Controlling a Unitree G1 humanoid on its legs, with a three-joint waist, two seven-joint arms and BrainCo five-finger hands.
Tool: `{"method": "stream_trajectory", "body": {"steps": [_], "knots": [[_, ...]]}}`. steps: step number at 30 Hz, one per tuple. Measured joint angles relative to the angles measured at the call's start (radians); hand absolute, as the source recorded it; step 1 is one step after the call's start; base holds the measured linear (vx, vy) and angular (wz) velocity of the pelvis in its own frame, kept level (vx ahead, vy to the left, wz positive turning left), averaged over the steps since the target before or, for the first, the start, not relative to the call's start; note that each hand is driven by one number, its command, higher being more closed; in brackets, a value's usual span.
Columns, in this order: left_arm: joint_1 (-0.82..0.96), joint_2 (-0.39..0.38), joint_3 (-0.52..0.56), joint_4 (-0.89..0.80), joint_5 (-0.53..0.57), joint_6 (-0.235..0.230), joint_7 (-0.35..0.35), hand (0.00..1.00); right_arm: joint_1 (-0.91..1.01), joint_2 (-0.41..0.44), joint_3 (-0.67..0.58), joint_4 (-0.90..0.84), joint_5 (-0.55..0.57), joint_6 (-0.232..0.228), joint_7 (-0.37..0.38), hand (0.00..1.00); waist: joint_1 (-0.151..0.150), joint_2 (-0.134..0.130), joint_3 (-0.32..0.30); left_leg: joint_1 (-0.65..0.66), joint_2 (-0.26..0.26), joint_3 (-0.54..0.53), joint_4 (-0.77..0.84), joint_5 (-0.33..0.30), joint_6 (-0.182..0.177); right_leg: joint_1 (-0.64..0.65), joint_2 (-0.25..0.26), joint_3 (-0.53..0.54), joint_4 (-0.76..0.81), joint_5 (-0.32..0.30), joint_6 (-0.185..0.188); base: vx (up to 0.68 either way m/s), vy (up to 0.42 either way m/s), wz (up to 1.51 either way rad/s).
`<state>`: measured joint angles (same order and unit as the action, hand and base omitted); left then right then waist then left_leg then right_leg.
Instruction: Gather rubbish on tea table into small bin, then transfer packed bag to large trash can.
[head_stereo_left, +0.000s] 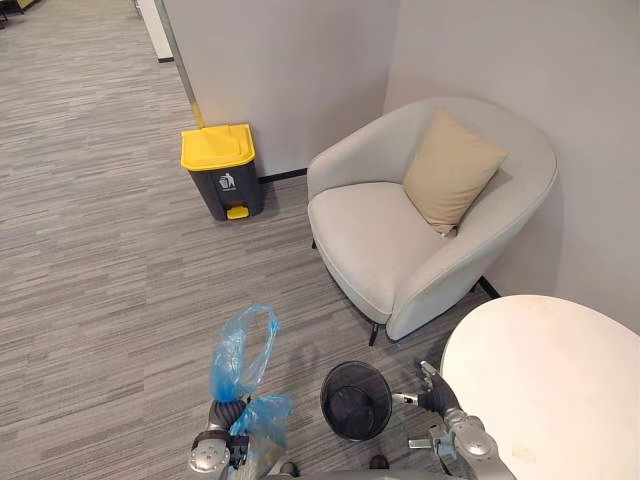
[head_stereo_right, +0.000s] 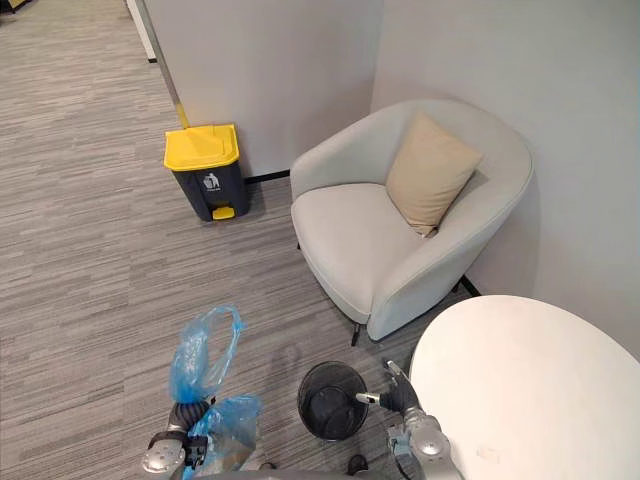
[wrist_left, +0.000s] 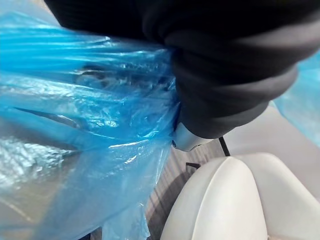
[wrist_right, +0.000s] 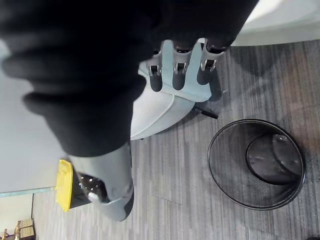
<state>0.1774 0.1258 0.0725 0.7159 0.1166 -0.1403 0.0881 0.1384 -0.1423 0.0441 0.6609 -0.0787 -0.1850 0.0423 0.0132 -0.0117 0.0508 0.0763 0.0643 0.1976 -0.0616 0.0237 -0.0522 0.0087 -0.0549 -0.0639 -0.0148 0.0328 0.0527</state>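
A crinkled blue plastic bag (head_stereo_left: 240, 358) is clamped by the left hand (head_stereo_left: 226, 412) at lower left; the right hand (wrist_right: 179, 72) is spread beside a round mesh bin (head_stereo_left: 356, 400). Bag contents are obscured.

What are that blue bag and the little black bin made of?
The blue bag looks like thin, glossy, see-through plastic film: it crinkles and shines. The small black bin seems to be dark wire mesh, probably metal: the floor shows through its wall.
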Motion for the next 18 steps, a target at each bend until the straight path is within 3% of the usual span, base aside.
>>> {"method": "stream_trajectory", "body": {"steps": [9,12,15,16,17,18], "knots": [[0.003,0.000,-0.001,0.030,0.000,0.000,-0.003,1.00,-0.014,-0.001,-0.025,0.068,-0.006,0.023,-0.020,0.00,0.000,0.003,0.007,-0.003,0.000,0.014,0.015,-0.006,-0.003,-0.018,-0.003,0.015,0.027,-0.009,0.010,-0.05,0.002,-0.05],[-0.002,0.000,0.000,0.031,0.000,0.000,-0.003,1.00,-0.043,-0.003,-0.031,0.068,-0.009,0.036,-0.021,0.00,0.001,0.001,0.016,-0.059,0.004,0.029,0.090,-0.035,0.004,-0.079,-0.005,0.040,0.091,-0.015,0.006,-0.06,0.003,-0.19],[-0.049,0.006,0.001,0.020,-0.002,0.000,-0.001,1.00,-0.112,-0.006,-0.035,0.066,-0.010,0.038,-0.027,0.00,0.001,-0.005,0.069,-0.196,0.011,0.005,0.295,-0.083,0.040,-0.200,-0.020,0.060,0.268,-0.042,0.019,-0.13,0.012,-0.02],[-0.060,0.016,0.000,-0.001,-0.017,-0.002,0.000,1.00,-0.131,0.001,-0.029,0.058,-0.010,0.038,-0.028,0.00,-0.001,-0.003,0.086,-0.234,0.024,-0.013,0.316,-0.099,0.053,-0.249,-0.035,0.072,0.422,-0.135,0.041,-0.19,0.004,0.18],[-0.065,0.020,-0.001,-0.001,-0.019,-0.001,0.000,1.00,-0.132,0.003,-0.027,0.058,-0.010,0.038,-0.029,0.00,-0.001,-0.004,0.088,-0.240,0.019,-0.018,0.321,-0.098,0.053,-0.264,-0.041,0.073,0.486,-0.162,0.040,-0.17,-0.019,0.49],[-0.072,0.026,-0.001,-0.005,-0.026,-0.001,0.000,1.00,-0.132,0.009,-0.021,0.057,-0.010,0.038,-0.029,0.00,0.003,-0.010,0.091,-0.259,0.015,-0.045,0.341,-0.098,0.052,-0.278,-0.047,0.072,0.661,-0.238,0.065,-0.15,-0.118,0.55]]}}
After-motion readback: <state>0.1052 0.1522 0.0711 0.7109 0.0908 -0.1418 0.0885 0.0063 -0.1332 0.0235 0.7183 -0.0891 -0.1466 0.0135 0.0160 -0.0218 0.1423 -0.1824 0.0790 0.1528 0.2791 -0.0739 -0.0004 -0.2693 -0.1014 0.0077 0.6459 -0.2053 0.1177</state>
